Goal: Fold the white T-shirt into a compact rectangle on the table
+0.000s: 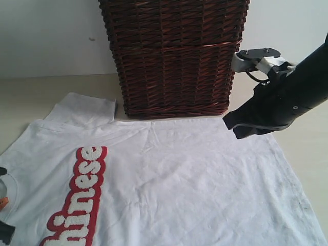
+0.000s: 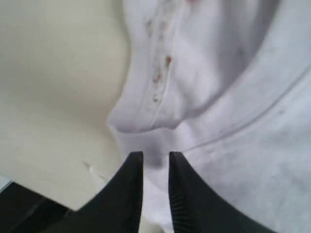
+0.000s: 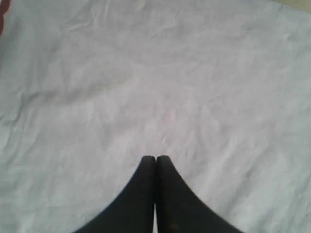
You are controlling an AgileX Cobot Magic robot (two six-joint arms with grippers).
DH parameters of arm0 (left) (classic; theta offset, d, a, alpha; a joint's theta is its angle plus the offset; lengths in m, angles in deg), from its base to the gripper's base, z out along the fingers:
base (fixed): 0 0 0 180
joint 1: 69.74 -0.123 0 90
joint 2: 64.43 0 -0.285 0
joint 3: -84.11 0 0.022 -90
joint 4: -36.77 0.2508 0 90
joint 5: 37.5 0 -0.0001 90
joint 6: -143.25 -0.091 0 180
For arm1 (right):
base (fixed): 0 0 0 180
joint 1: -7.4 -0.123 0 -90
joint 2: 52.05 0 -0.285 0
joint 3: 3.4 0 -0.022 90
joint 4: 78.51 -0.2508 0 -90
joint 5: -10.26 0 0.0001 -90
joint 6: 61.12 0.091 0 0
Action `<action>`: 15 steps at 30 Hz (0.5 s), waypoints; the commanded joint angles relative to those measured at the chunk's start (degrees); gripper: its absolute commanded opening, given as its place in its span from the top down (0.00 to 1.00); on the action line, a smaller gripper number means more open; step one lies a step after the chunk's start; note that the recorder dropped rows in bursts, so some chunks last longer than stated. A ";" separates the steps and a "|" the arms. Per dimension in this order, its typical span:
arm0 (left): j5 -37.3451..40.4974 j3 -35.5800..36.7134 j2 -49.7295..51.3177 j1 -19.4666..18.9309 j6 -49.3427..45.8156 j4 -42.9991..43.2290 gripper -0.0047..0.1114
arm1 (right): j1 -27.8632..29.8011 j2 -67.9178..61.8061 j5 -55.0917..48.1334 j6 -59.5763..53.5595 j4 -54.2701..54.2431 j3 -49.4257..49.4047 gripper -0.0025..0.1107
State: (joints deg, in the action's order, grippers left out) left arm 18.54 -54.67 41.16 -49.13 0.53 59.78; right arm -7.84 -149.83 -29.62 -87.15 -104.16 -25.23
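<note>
The white T-shirt (image 1: 179, 179) lies spread flat on the table (image 1: 31, 97), its red-outlined lettering (image 1: 82, 195) at the lower left. In the left wrist view the collar (image 2: 160, 73) is bunched up just ahead of my left gripper (image 2: 155, 156), whose jaws stand close together with white cloth filling the narrow gap between them. In the exterior view this gripper shows only as dark bits at the lower left edge. My right gripper (image 1: 233, 125) (image 3: 156, 159) hangs shut and empty over the shirt (image 3: 146, 87) near its far right edge.
A tall dark brown wicker basket (image 1: 174, 56) stands at the back, touching the shirt's far edge, just left of the right arm (image 1: 292, 97). Bare tabletop shows to the far left and along the right side (image 1: 312, 148).
</note>
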 commanded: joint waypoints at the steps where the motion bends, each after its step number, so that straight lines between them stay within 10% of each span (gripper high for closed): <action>1: -3.48 -2.25 -4.86 -0.10 0.88 0.59 0.78 | -0.09 -0.40 2.51 1.09 3.07 0.29 0.98; 8: -21.34 -3.30 -8.40 -0.10 -15.12 -11.66 0.87 | -0.09 -7.12 3.69 11.46 14.14 0.40 0.98; 15: -22.73 -8.81 -3.17 -5.10 -16.46 -11.54 0.96 | -0.09 -13.81 9.41 18.89 21.25 1.87 0.98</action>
State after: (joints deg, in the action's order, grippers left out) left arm -3.30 -60.76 36.29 -51.61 -15.14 48.67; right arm -7.84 -161.72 -23.77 -71.42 -86.04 -24.60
